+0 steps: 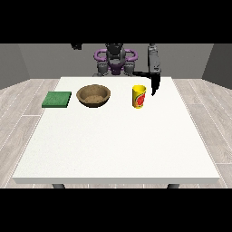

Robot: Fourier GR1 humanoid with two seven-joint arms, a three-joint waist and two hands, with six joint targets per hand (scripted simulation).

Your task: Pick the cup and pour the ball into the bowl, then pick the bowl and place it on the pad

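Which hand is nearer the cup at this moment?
The robot's left, the hand at the view's right: it hangs just beside the cup, a little behind it. The hand at the view's left is raised far back, beyond the bowl.

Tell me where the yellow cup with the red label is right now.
In the front view, the yellow cup with the red label stands upright on the white table, right of the brown wooden bowl, with the hand at the view's right just beyond it.
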